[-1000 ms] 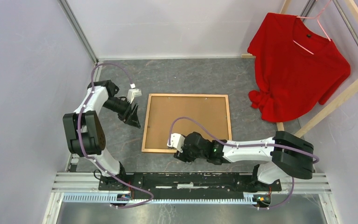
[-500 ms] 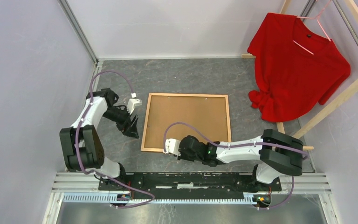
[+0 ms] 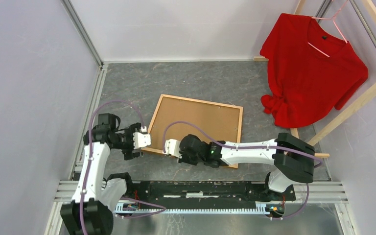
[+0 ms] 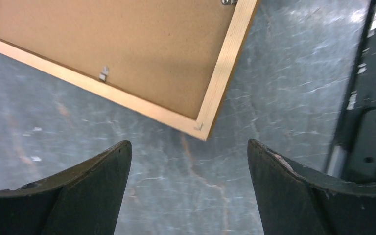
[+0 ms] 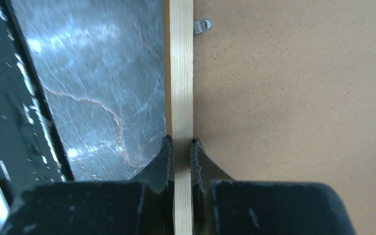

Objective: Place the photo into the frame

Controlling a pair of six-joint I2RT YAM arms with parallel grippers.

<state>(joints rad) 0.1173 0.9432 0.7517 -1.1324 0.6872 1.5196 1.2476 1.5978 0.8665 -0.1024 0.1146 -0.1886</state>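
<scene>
The frame [image 3: 203, 101] lies back-up and skewed on the grey table, its brown backing board [image 3: 200, 125] filling it. The photo is out of view. My right gripper [image 3: 175, 151] is shut on the frame's near rail. In the right wrist view the fingers [image 5: 181, 140] pinch the pale rail [image 5: 181, 73] from both sides. My left gripper [image 3: 137, 148] hovers open just off the frame's near-left corner. In the left wrist view its fingers [image 4: 188, 142] stand wide apart with only table between them, and the frame corner [image 4: 201, 128] lies just ahead.
A red shirt [image 3: 313, 68] hangs on a pink hanger from a pale wooden rack [image 3: 357, 98] at the back right. The black base rail [image 3: 200, 188] runs along the near edge. White walls close in the left and the back. A small metal clip [image 5: 201, 25] sits on the backing.
The right gripper closed on the near rail and the frame turned askew, its near edge shifted left. The left arm swung down to the frame's near-left corner and opened wider.
</scene>
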